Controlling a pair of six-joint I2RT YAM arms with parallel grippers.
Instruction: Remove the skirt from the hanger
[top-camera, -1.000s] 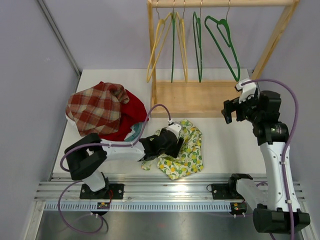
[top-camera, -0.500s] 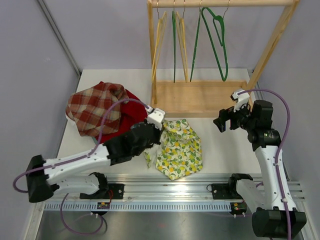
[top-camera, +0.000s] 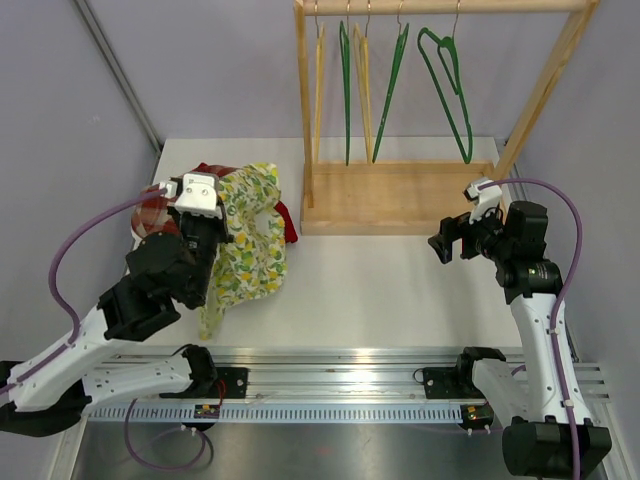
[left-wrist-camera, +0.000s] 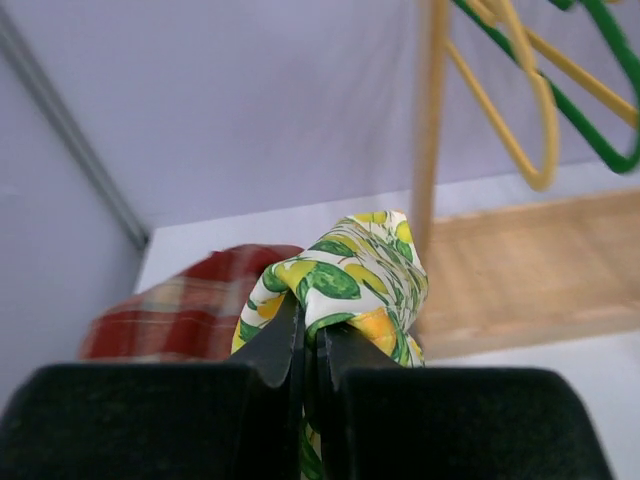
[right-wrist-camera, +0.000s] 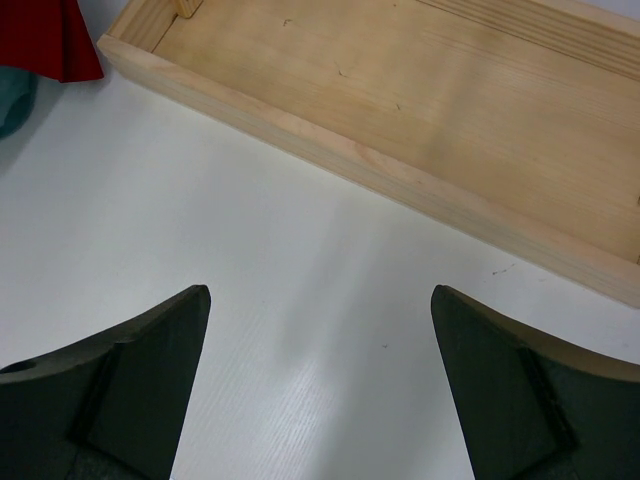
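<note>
And the lemon-print skirt (top-camera: 245, 235) is off the table! A second ago it lay crumpled in front of the wooden rack (top-camera: 400, 195). Now the left gripper (left-wrist-camera: 310, 335) has swung it up and leftwards, and it hangs over the plaid cloth (left-wrist-camera: 170, 310) and the red garment (top-camera: 287, 222). The jaws are pinched tight on a fold of the fabric, with almost no gap between them.

The right gripper (right-wrist-camera: 318, 292) has barely moved. It hovers above the white table (top-camera: 400, 290) beside the rack's base, jaws spread wide and holding nothing.

The count: one skirt and five bare hangers, two yellow (top-camera: 319, 90) and three green (top-camera: 450, 85). The skirt looks clear of any hanger, so probably only the drop onto the pile remains.
</note>
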